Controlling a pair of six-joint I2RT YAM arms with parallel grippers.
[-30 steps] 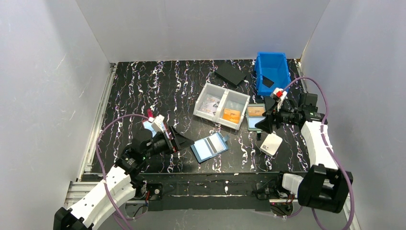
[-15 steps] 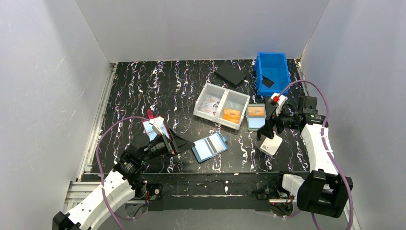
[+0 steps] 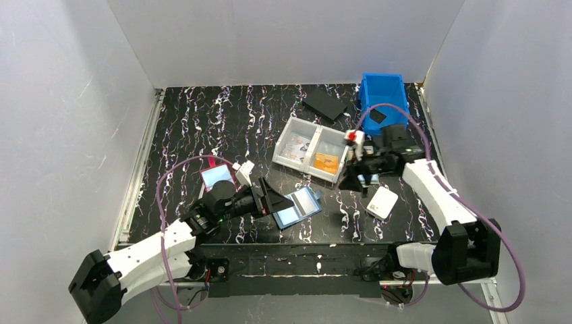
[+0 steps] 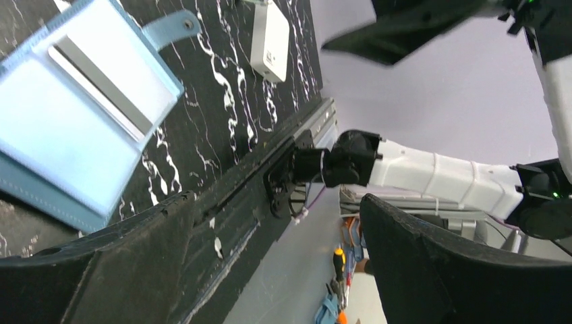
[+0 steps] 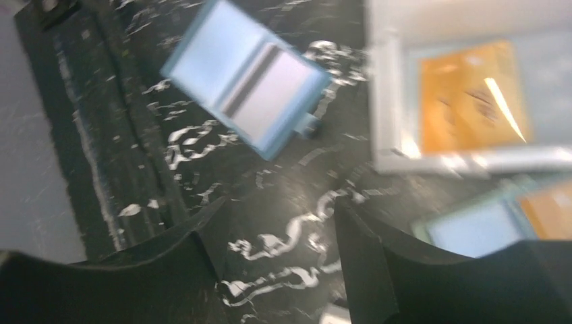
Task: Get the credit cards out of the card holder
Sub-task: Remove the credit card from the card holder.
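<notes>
The card holder (image 3: pixel 295 206) lies open and flat near the table's front edge, a light-blue bifold with a small tab (image 4: pixel 169 30). One pale credit card (image 3: pixel 305 202) with a dark stripe shows in its right panel. My left gripper (image 3: pixel 271 199) hovers just left of the holder, open and empty. In the left wrist view the card holder (image 4: pixel 74 121) is at the upper left, beyond the left gripper (image 4: pixel 276 199). My right gripper (image 3: pixel 351 178) hangs to the holder's right, open and empty. In the blurred right wrist view the card holder (image 5: pixel 246 71) lies ahead of the right gripper (image 5: pixel 280 202).
A clear two-compartment tray (image 3: pixel 283 138) holds an orange card (image 3: pixel 326 162). A teal holder (image 5: pixel 472 226) lies under my right wrist. A small white box (image 3: pixel 382 201) sits to the right. A red-edged holder (image 3: pixel 217 175) lies at the left. A blue bin (image 3: pixel 384 101) and a black sheet (image 3: pixel 325 104) stand at the back.
My left gripper has moved right, up to the card holder's left edge. My right arm has swung left, over the teal holder, and its jaws have narrowed somewhat.
</notes>
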